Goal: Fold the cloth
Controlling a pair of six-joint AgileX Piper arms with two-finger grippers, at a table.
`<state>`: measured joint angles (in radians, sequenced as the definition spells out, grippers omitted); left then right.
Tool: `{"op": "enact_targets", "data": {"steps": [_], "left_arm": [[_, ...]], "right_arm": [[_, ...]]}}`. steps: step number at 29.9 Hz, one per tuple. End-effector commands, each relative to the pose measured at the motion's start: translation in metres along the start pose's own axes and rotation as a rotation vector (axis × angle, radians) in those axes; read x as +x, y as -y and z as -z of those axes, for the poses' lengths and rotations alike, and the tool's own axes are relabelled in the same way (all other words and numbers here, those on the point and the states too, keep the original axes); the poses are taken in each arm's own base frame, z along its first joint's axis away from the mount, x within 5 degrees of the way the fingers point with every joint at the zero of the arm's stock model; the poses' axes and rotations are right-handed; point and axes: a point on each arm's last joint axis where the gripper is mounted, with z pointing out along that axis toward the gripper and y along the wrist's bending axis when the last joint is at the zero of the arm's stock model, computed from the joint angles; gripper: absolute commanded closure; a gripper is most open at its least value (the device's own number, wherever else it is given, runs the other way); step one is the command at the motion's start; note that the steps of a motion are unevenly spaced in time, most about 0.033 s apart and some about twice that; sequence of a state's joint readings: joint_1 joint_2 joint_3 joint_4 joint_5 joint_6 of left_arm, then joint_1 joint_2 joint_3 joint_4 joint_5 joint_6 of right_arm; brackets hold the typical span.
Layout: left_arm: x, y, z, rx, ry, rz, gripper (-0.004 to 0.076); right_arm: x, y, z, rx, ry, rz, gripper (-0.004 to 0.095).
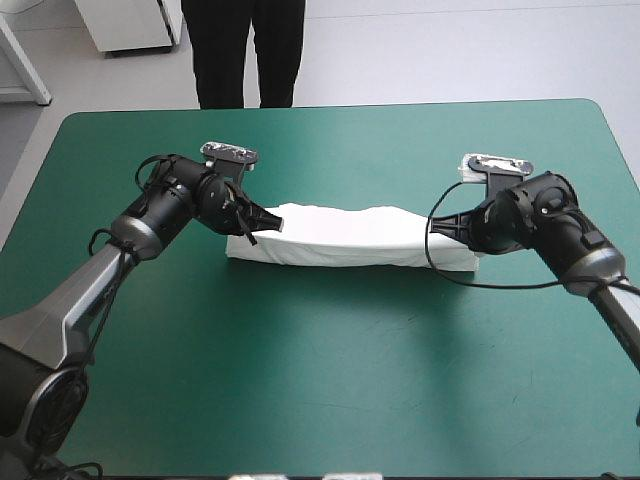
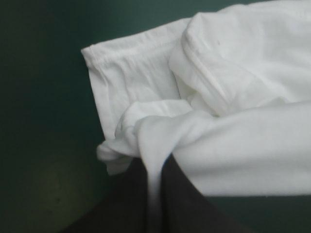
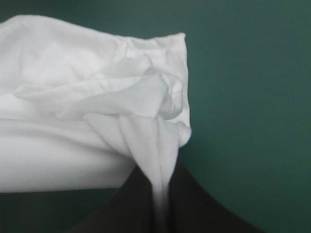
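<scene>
The white T-shirt [image 1: 350, 238] lies as a long folded band across the middle of the teal-green table, its ends pointing left and right. My left gripper [image 1: 276, 223] is shut on the T-shirt at its left end; in the left wrist view a bunched fold [image 2: 146, 131] runs down between the black fingers [image 2: 182, 204]. My right gripper [image 1: 450, 229] is shut on the T-shirt at its right end, where a pinched pleat of the T-shirt [image 3: 146, 141] drops between the fingers [image 3: 194, 208]. Both gripped ends are held well up above the table.
Teal-green table [image 1: 330, 380] cover stretches on all sides of the shirt, wide toward the near edge. The right arm's black cable hangs in a loop beside the shirt's right end.
</scene>
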<state>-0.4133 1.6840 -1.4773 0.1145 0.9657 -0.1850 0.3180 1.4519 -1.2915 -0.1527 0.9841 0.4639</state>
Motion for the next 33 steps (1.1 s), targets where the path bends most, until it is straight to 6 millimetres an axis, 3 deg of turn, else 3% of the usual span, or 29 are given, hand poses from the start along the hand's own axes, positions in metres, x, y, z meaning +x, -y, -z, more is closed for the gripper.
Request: {"op": "enact_targets", "data": {"steps": [1,8,13,20,25,28,33], "left_arm": [[-0.027,0.0,0.009,-0.015,0.112,-0.009,0.0734],[-0.058,0.003,-0.024,-0.044,0.101,-0.018,0.0734],[-0.066,-0.008,-0.053,-0.048,0.062,0.023,0.0734],[-0.066,-0.027,-0.084,-0.028,0.031,0.085,0.0734],[-0.066,-0.022,-0.092,0.041,0.023,0.058,0.073],[-0.067,-0.018,-0.09,0.084,0.024,0.024,0.0643],[-0.075,-0.017,-0.069,0.103,0.012,-0.016,0.0343]], "right_arm": [[-0.028,0.003,0.008,-0.013,0.106,0.015,0.0925],[-0.064,0.003,-0.023,0.006,0.1,0.003,0.0925],[-0.077,0.004,-0.056,0.013,0.056,-0.01,0.0925],[-0.076,0.003,-0.101,0.03,-0.032,0.004,0.0925],[-0.075,0.001,-0.105,0.017,-0.047,0.009,0.0899],[-0.076,-0.001,-0.102,-0.004,-0.06,0.057,0.0761],[-0.082,-0.004,-0.089,-0.024,-0.076,0.045,0.0368]]}}
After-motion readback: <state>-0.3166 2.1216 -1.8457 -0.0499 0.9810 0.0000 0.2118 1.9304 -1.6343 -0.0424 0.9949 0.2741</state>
